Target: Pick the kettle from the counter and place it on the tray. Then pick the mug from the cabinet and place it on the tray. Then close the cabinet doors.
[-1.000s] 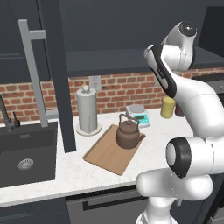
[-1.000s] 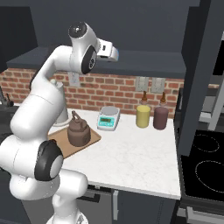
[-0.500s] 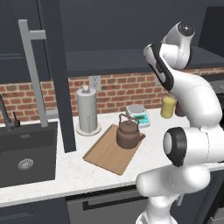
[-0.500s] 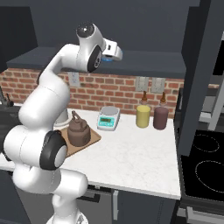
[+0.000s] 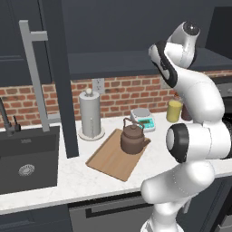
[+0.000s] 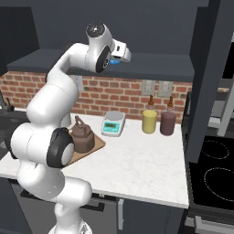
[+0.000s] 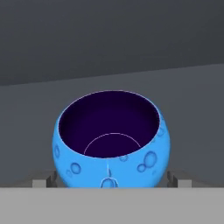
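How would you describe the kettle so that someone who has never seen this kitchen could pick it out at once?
Start at the white counter under the brick wall and find the light-wood tray lying beside the sink. The kettle stands on the tray's far end. It is squat, rounded and dark brown, with a thin arched handle, unlike the tall grey paper-towel holder and the small scale nearby.

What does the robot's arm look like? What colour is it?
The arm is glossy white, built from fat rounded segments like tubes. Its joints are dark grey discs set into the white shell. At the end sits a small boxy white hand; its finger tips look pale grey and blocky in the hand view.
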Controlling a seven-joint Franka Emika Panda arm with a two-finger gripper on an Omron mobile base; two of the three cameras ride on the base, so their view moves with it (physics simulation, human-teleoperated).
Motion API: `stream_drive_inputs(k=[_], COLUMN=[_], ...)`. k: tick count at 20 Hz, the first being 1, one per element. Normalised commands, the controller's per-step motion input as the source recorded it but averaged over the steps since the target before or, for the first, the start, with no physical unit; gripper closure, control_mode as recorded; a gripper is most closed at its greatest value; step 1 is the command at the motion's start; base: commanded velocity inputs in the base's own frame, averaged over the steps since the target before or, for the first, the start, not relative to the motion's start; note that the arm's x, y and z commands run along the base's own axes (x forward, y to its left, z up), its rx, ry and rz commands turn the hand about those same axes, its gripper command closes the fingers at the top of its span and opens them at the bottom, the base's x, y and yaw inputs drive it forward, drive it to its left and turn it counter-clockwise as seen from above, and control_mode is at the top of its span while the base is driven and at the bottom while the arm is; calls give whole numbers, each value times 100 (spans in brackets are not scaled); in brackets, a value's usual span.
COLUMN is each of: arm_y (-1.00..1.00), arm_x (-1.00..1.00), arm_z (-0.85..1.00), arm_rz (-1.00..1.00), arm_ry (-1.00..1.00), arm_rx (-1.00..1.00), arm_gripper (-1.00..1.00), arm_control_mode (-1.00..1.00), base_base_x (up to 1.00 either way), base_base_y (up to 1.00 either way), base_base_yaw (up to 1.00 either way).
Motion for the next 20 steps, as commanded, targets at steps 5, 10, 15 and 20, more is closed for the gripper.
stream_drive_inputs(k=[5, 10, 15, 20], arm_y=[0, 0, 0, 0], arm_x=[13, -8, -18, -8], arm_z=[0, 0, 0, -3], arm_rz=[0, 0, 0, 0], arm_ry=[1, 0, 0, 0], arm_rx=[1, 0, 0, 0], arm_gripper=[-100, -100, -100, -100], arm_control_mode=[-100, -100, -100, -100], base_base_x=[0, 0, 0, 0], base_base_y=[0, 0, 0, 0], base_base_yaw=[0, 0, 0, 0])
